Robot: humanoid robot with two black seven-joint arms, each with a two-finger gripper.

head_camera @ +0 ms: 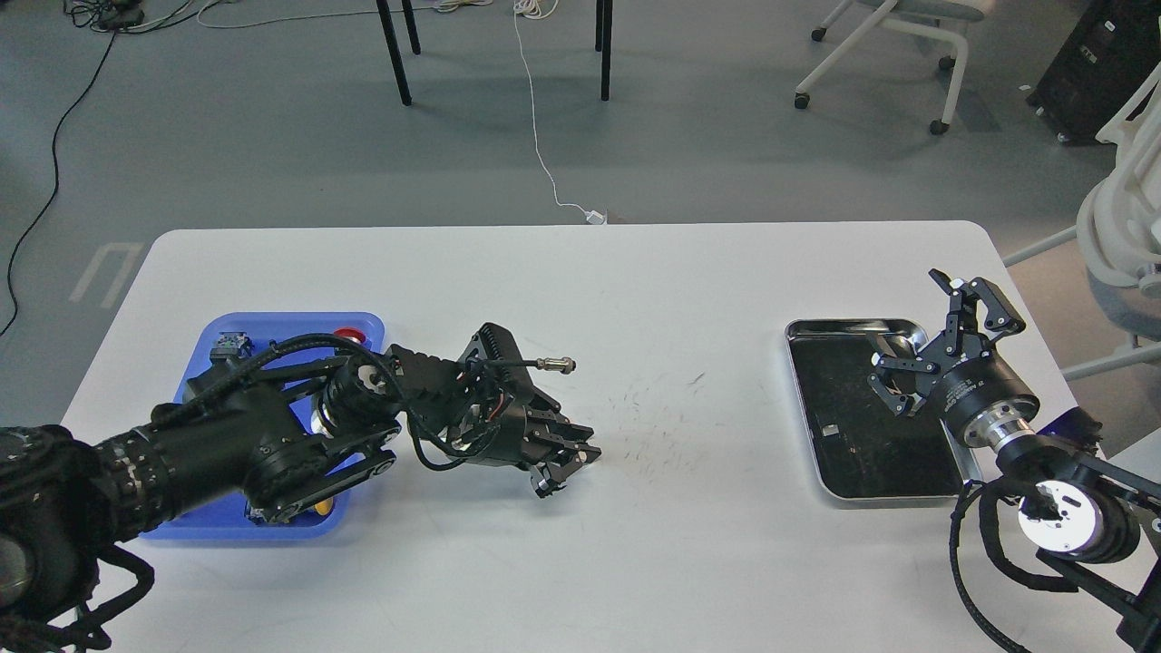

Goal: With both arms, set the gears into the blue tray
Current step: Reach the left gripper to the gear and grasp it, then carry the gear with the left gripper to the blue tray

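The blue tray (272, 324) lies at the table's left, mostly covered by my left arm. No gears can be made out anywhere in this view. My left gripper (564, 465) reaches past the tray's right side and sits low on the white table, its fingers drawn together; nothing shows between them. My right gripper (912, 313) hovers over the back right of the silver tray, its fingers (969, 299) spread open and empty.
The silver tray with black lining (862, 453) sits at the right and holds a small pale scrap (830, 431). Coloured push-button switches lie in the blue tray: a red cap (349, 335) and a yellow one (317, 508). Scuff marks (653, 408) cross the table's middle.
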